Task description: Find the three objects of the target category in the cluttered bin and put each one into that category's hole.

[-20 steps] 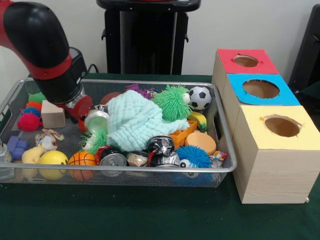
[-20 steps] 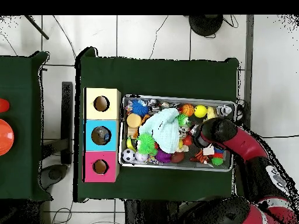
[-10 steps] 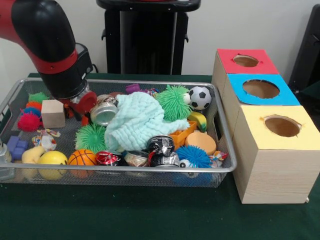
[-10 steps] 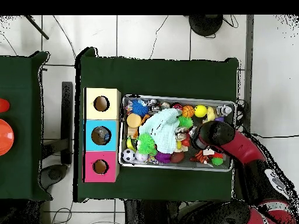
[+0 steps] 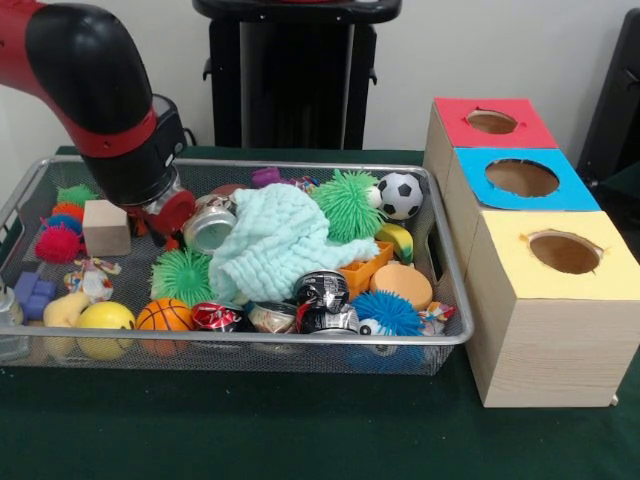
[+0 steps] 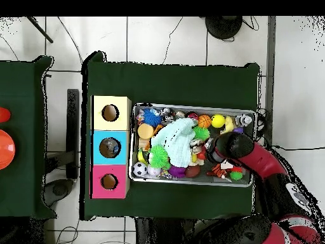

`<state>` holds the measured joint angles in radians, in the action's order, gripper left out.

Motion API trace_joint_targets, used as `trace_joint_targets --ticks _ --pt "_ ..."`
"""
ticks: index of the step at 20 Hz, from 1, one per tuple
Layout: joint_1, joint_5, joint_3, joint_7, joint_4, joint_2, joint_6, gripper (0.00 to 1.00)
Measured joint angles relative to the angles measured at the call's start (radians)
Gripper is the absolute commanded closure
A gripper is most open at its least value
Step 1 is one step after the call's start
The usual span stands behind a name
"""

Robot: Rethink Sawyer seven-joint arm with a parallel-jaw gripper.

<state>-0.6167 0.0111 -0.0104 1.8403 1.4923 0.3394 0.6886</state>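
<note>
**Bin search: can at the gripper**

The bin (image 5: 450, 335), a wire basket on the bench (image 5: 250, 430), sits beside three boxes (image 5: 545, 300) with holes. Inside it, the gripper (image 5: 175, 215) sits low by a silver can (image 5: 210, 228); whether it grips I cannot tell. The mint cloth (image 5: 275, 240) beside the can likely hides other things. More cans (image 5: 322, 290) lie toward the bin's front rim.

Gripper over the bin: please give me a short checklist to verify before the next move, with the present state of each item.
1. Gripper state: cannot tell, the arm hides it.
2. Silver can beside gripper, held or free: cannot tell.
3. Mint cloth covers objects: not ok.
4. Red hole, blue hole, yellow hole unobstructed: ok.
5. Wire bin close beside boxes: ok.
</note>
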Motion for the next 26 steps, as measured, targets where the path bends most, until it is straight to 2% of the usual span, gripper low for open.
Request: trace_joint_targets --ticks 8,11,18,26 --pt "0.012 0.006 0.018 0.000 -0.018 -0.010 0.001 0.00" --pt "0.043 0.005 0.052 0.000 -0.030 -0.003 0.001 0.00" --pt "0.114 -0.025 0.123 0.000 -0.060 0.039 0.002 0.00" --pt "0.123 -0.029 0.153 0.000 -0.094 0.084 0.044 0.00"
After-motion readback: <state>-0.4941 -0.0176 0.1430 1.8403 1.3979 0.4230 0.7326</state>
